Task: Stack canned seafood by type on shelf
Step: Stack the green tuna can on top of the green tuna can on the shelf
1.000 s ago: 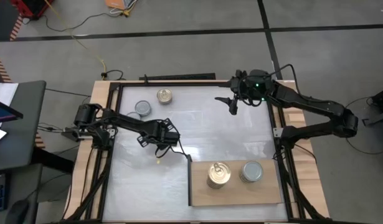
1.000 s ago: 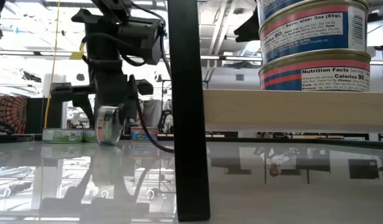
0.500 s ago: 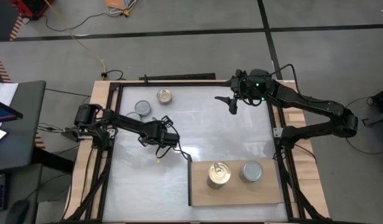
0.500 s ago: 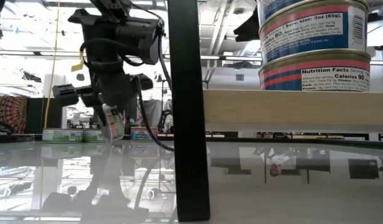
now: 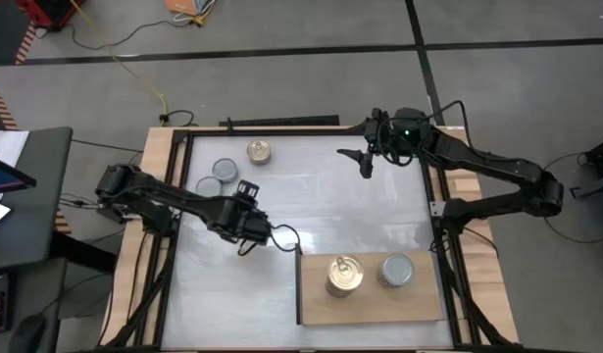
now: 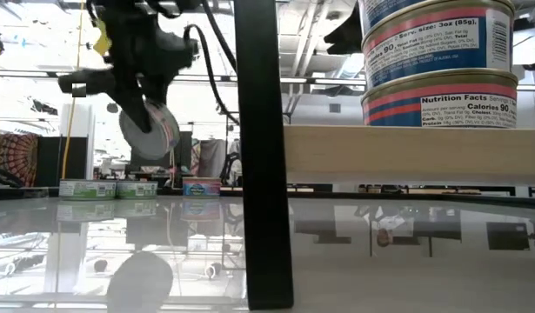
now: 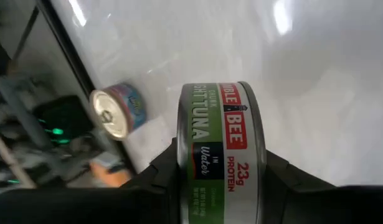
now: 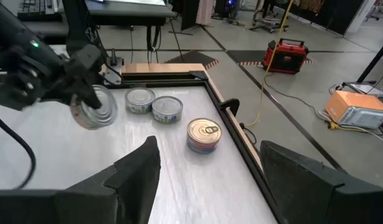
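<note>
My left gripper (image 5: 247, 229) hangs over the table's middle left, shut on a tuna can (image 7: 219, 143) with a green and red label; the low view shows that can (image 6: 149, 129) raised above the table. Two silver-lidded cans (image 5: 216, 178) and a gold-lidded can (image 5: 259, 151) rest on their bases near the far left corner. The shelf (image 5: 370, 304) lies at the near right and carries a gold-lidded stack (image 5: 344, 275) and a silver-lidded can (image 5: 396, 270). My right gripper (image 5: 365, 162) waits open near the far edge, touching nothing. My left gripper pinches the tuna can between its two fingers (image 7: 161, 183), one on each flat face, so the labelled side wall (image 7: 219, 186) faces the wrist camera. The fingers point down from above. The can is lifted clear of the table and stands on edge, tilted.
Wooden rails (image 5: 159, 157) and a dark frame border the white table. A dark upright post (image 6: 263, 156) stands at the shelf's left edge. Open table surface (image 5: 340, 211) lies between the left gripper and the shelf. Cables and a desk lie beyond the table's left side.
My left gripper has risen and drifted a little toward the near edge, and has closed on the can. The tuna can, which stood with its rim on the table a second ago, is now lifted clear, and one flat face has turned toward the low camera.
</note>
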`<action>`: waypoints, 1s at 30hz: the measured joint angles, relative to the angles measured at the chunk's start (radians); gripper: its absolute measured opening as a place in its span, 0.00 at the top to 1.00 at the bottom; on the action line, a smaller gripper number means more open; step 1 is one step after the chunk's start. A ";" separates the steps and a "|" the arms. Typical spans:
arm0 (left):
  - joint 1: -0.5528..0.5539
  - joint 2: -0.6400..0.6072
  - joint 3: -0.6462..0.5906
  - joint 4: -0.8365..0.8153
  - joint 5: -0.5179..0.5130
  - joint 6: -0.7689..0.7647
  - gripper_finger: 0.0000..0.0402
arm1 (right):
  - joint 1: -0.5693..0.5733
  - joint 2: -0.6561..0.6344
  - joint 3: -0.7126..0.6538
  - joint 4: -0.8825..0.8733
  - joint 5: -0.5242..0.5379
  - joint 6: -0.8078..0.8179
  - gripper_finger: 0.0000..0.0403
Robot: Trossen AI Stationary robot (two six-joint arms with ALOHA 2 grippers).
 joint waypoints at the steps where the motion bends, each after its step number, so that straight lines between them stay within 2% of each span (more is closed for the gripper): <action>1: -0.012 -0.012 0.000 0.002 0.009 -0.046 0.70 | 0.000 0.000 0.000 0.000 0.000 0.003 0.25; 8: -0.081 -0.088 0.000 0.045 0.016 -0.272 0.69 | 0.000 0.000 0.000 0.007 0.001 0.021 0.25; 17: -0.126 -0.202 0.000 0.207 0.021 -0.294 0.69 | 0.002 0.051 0.002 0.026 0.002 0.010 0.25; 25: -0.110 -0.322 0.000 0.439 0.133 -0.311 0.69 | -0.049 0.073 0.002 0.058 0.003 -0.010 0.25; 30: -0.087 -0.345 0.000 0.611 0.239 -0.314 0.69 | -0.078 0.068 0.002 0.076 0.003 -0.003 0.25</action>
